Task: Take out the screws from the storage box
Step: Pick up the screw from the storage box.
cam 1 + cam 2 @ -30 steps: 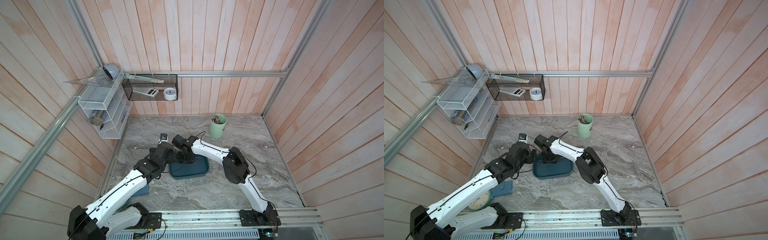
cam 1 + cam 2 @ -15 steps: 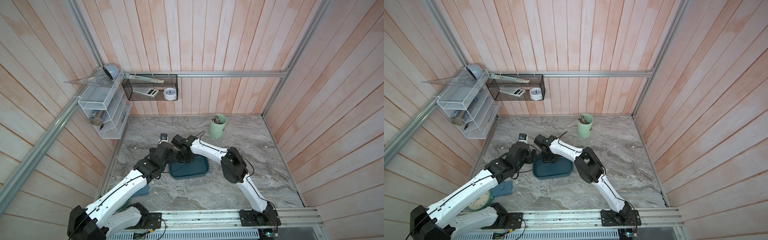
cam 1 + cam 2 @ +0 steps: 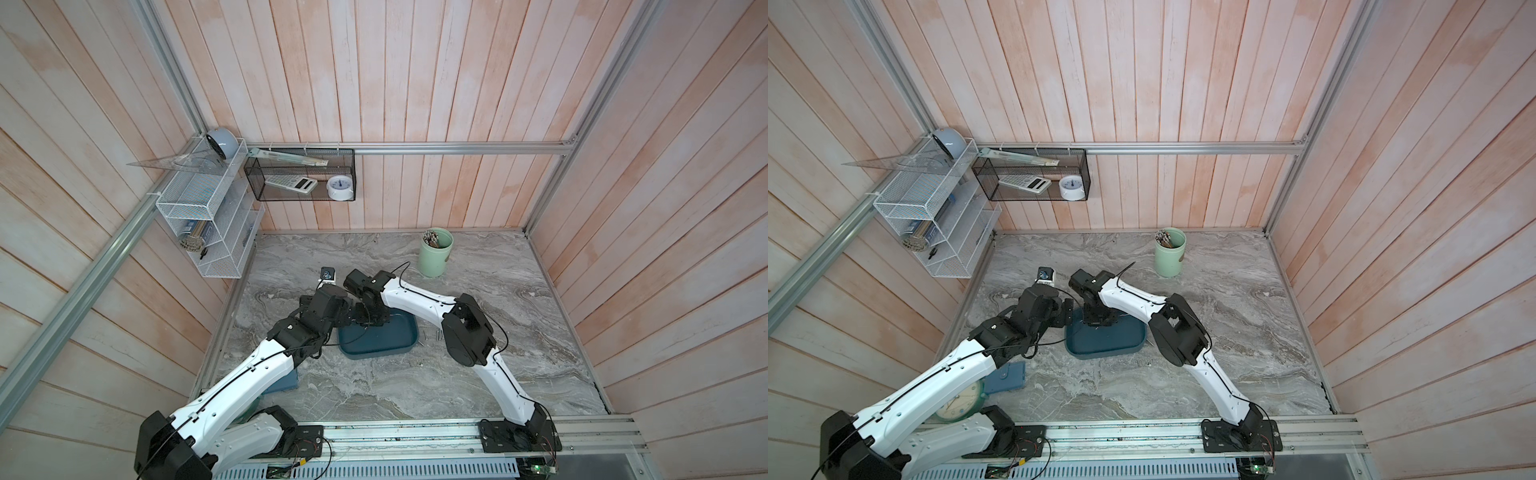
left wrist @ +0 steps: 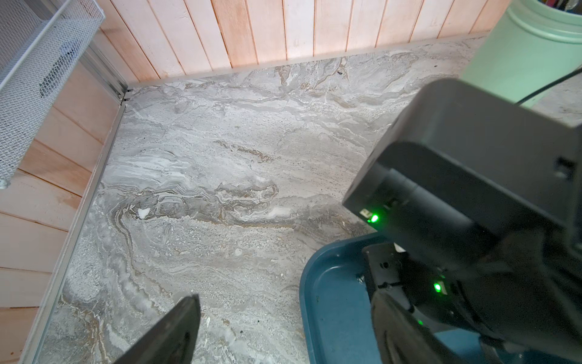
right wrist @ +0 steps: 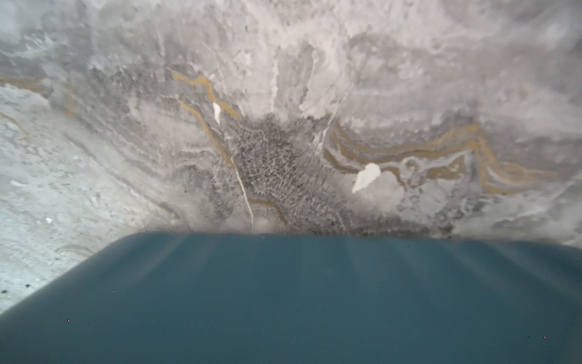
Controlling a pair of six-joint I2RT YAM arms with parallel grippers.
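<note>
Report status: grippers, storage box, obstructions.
Left gripper open, astride storage box corner. Right gripper low inside box, jaws unseen. Grippers crowd each other.

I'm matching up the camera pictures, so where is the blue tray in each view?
Both top views: tray mid-table.
Left wrist: one rounded corner, at the frame's edge.
Right wrist: blurred, filling the foreground.
Shared landmark: the marble table around it.
</note>
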